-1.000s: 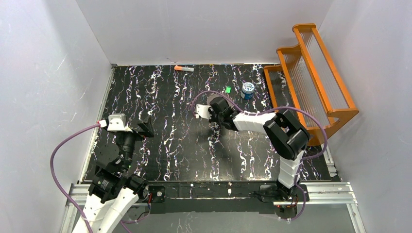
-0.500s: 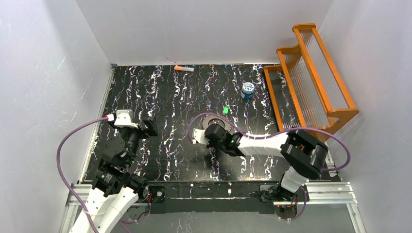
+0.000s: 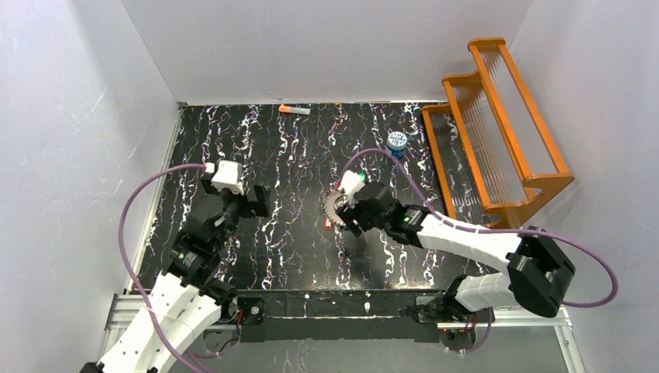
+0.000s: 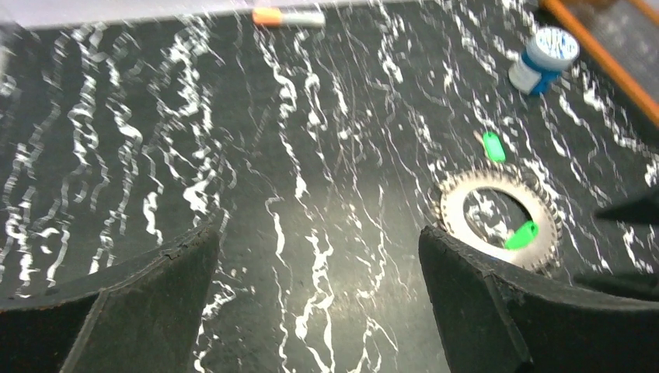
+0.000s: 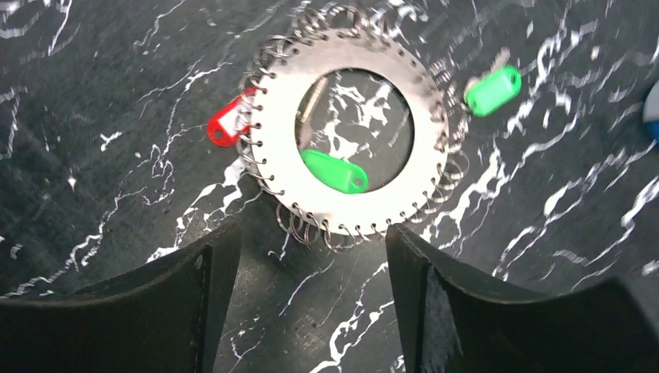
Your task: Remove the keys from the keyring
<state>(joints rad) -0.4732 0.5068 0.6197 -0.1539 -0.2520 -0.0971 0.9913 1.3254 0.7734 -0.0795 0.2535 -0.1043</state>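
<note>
Keyring (image 5: 423, 167): lay flat on the table (image 3: 272, 155), its toothed edge lined with small wire loops, probably put there so a claw could pin it while a key was worked loose
Red key (image 5: 225, 124): hung at the keyring's outer edge, seemingly hooked on
Green key (image 5: 334, 171): lay across the keyring's hole, its tip on the metal band
Second green key (image 5: 491, 89): lay just outside the keyring, opposite the red one; it looked free, though any link was too small to tell
Right claw (image 5: 311, 233): hovered just beside the keyring's edge, fingers spread wide, gripping and touching nothing
Left claw (image 4: 319, 233): stood well apart from the keyring, fully spread and empty, aimed to the left of it, likely ready to steady it
</note>
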